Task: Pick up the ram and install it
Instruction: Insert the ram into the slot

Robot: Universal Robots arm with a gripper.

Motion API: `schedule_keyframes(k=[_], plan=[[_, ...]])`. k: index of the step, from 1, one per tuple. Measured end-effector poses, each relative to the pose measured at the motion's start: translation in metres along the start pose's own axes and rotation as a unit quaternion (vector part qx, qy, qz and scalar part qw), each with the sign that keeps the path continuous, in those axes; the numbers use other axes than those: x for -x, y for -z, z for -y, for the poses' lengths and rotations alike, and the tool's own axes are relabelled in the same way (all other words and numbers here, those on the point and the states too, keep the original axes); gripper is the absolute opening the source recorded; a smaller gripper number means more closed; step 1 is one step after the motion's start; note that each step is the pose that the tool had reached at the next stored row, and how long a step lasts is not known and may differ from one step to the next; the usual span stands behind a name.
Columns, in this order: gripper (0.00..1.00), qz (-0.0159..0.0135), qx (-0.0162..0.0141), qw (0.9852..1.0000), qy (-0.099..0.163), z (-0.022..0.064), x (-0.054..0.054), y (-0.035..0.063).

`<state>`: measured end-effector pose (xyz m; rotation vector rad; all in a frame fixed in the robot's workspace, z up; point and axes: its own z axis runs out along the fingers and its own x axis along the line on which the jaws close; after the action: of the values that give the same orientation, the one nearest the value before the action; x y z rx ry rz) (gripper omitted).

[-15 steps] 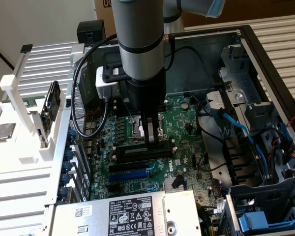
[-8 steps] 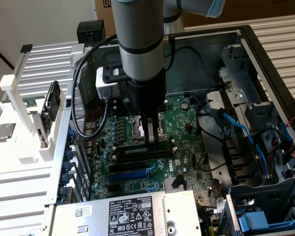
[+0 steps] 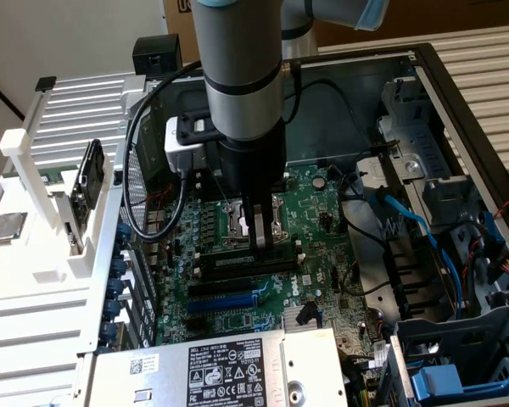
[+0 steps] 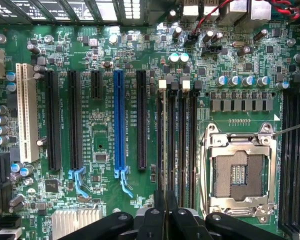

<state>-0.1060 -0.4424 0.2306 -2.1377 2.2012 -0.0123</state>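
Note:
My gripper (image 3: 258,239) reaches straight down into the open computer case, its tips at the black memory slots (image 3: 237,264) beside the processor socket (image 3: 263,216). From the wrist view, the gripper (image 4: 166,202) has its two fingers almost together, pinching a thin dark strip seen edge-on, the ram (image 4: 166,194). That strip runs in line with one of the black memory slots (image 4: 166,140) that have white end clips. How deep the ram sits in the slot is hidden. The blue expansion slot (image 4: 119,120) lies a few slots away.
The metal processor socket (image 4: 238,170) is right beside the slots. A power supply (image 3: 212,373) sits at the case's near edge, drive bays and blue cables (image 3: 424,246) on the exterior view's right. A white rack (image 3: 51,212) holding parts stands outside the case on the left.

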Motion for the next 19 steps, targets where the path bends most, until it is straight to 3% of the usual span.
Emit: schedule_keyframes(k=[19], plan=[[0.12, 0.0, -0.0011, 1.0, 0.0, -0.0002, 0.0008, -0.0024]])
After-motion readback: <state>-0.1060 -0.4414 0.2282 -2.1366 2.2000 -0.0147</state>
